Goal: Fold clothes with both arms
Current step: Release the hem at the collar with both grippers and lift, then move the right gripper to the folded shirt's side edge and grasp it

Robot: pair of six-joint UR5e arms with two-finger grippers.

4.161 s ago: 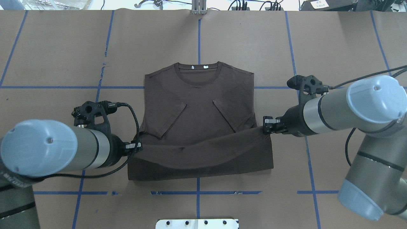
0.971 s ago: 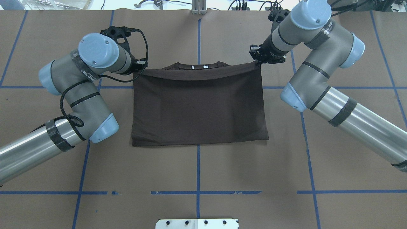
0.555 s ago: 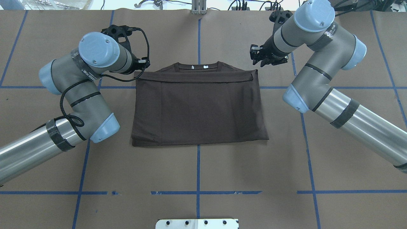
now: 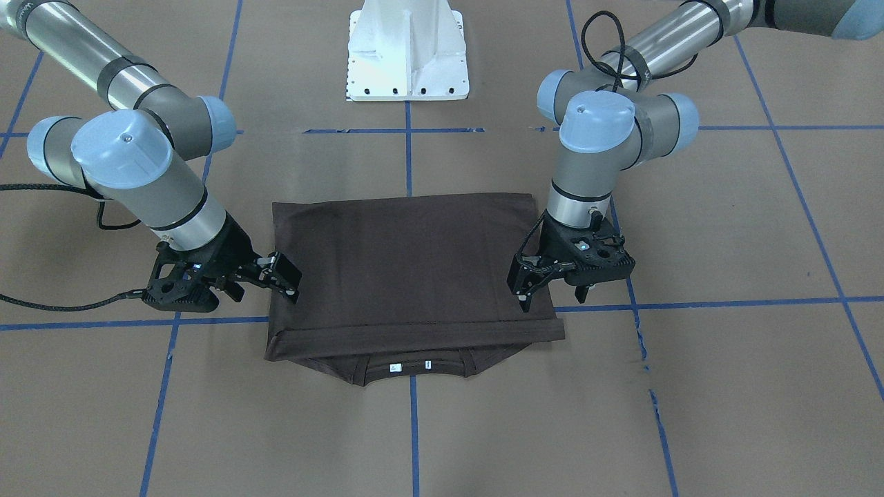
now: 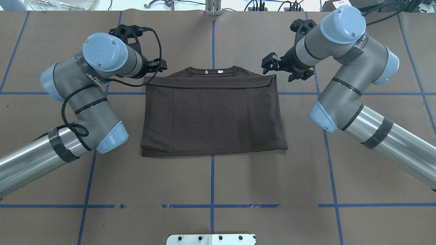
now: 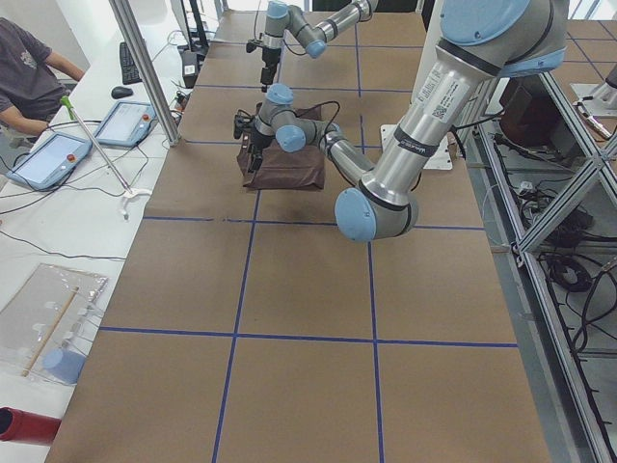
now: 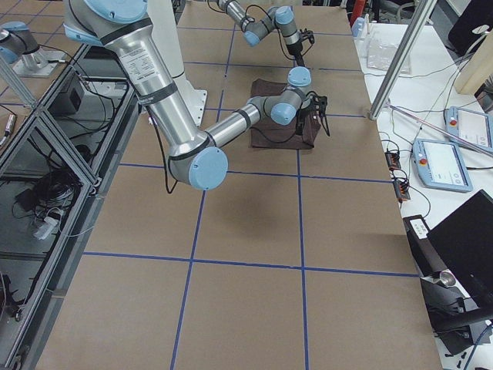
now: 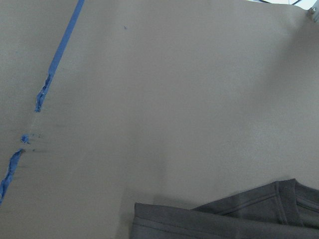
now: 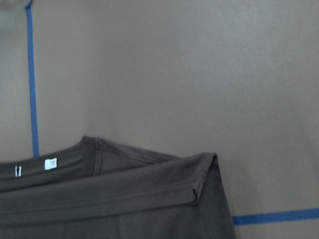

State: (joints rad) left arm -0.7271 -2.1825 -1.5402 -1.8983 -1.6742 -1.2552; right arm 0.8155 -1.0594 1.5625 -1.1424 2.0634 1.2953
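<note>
Looking down from behind the robot, we see the dark brown T-shirt (image 5: 213, 119) lying flat in the middle of the brown paper-covered table (image 5: 211, 183), folded in half. Its hem edge runs straight across just short of the ribbed collar (image 5: 212, 70), so the collar and the two white neck labels (image 5: 220, 71) show beyond it. The left gripper (image 5: 162, 66) sits by the shirt's far left corner with its fingers spread and nothing between them. The right gripper (image 5: 266, 64) sits by the far right corner, likewise wide and empty. The front-facing view agrees, with both claws parted beside the doubled edge. Blue tape lines (image 5: 212, 41) cross the table around the shirt.
</note>
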